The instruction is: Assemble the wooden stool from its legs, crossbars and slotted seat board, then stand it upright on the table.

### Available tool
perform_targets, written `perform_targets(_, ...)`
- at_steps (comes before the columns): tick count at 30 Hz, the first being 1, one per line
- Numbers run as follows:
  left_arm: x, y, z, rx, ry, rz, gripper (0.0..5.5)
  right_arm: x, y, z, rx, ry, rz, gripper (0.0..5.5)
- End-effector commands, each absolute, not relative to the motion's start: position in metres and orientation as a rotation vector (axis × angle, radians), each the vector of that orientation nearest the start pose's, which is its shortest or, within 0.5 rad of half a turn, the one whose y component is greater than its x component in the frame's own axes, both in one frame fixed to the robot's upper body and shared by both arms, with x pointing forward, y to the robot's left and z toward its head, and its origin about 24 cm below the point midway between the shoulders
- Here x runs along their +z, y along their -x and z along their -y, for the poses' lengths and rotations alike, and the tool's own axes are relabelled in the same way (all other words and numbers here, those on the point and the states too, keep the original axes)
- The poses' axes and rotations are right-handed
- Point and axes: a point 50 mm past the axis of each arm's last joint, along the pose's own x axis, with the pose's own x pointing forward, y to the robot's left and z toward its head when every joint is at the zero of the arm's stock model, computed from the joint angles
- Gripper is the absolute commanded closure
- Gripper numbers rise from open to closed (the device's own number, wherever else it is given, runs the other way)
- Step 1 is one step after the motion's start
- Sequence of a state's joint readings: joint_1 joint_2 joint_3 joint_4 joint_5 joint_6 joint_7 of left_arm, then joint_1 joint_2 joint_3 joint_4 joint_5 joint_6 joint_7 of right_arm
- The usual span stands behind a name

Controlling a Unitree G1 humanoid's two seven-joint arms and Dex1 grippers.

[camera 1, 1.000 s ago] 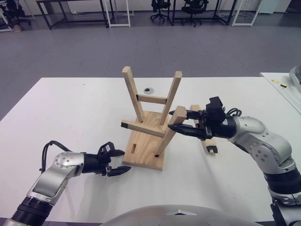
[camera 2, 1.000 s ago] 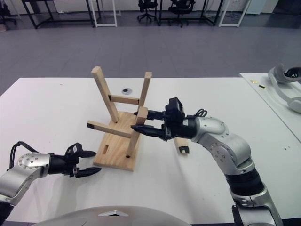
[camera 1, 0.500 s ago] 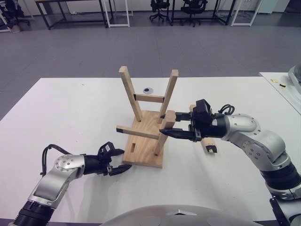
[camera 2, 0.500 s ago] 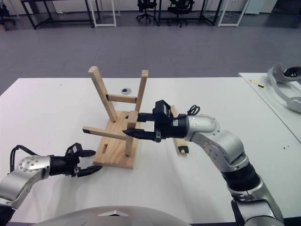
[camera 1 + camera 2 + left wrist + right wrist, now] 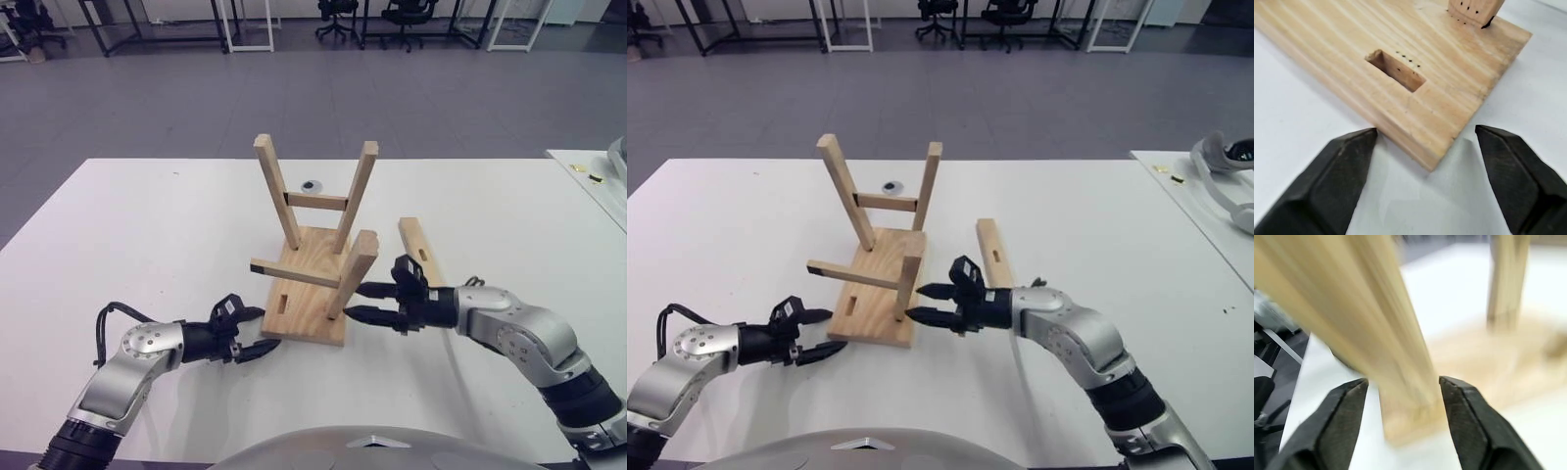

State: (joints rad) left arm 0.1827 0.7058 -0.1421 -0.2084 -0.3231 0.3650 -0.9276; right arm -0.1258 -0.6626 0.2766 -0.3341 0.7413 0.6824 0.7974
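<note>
Resting on the white surface point(image 5: 147, 225): pale wooden slotted seat board point(image 5: 299, 318); left gripper beside it; right gripper raised above the surface, fingers apart.

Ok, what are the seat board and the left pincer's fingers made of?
Seat board: looks like pale unfinished softwood, straight grain lines, matte, raw-cut slot. Left pincer fingers: matte black, faceted, likely moulded plastic or rubber; can't tell which.
</note>
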Motion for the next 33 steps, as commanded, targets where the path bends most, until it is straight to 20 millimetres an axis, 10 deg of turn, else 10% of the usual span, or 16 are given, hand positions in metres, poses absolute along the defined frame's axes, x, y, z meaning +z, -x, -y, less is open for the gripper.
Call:
perform_targets(1,0.015,-0.171,-0.205,-1.036,-0.125,-0.674,1.79,0.095,-0.221,0.147,1.305,-0.039,-0.473,2.16)
perform_targets(9,0.014,-0.169,-0.208,-1.026,-0.125,-0.679,1.79,0.089,-0.273,0.216,0.735,0.296,-0.521,1.57)
perform_targets(14,0.014,-0.169,-0.207,-1.033,-0.130,-0.680,1.79,0.062,-0.281,0.215,0.454,0.250,-0.596,1.57)
perform_targets(33,0.022,-0.195,-0.225,-0.756,-0.160,-0.571,1.79,0.038,-0.267,0.218,0.461,0.268,-0.695,3.31)
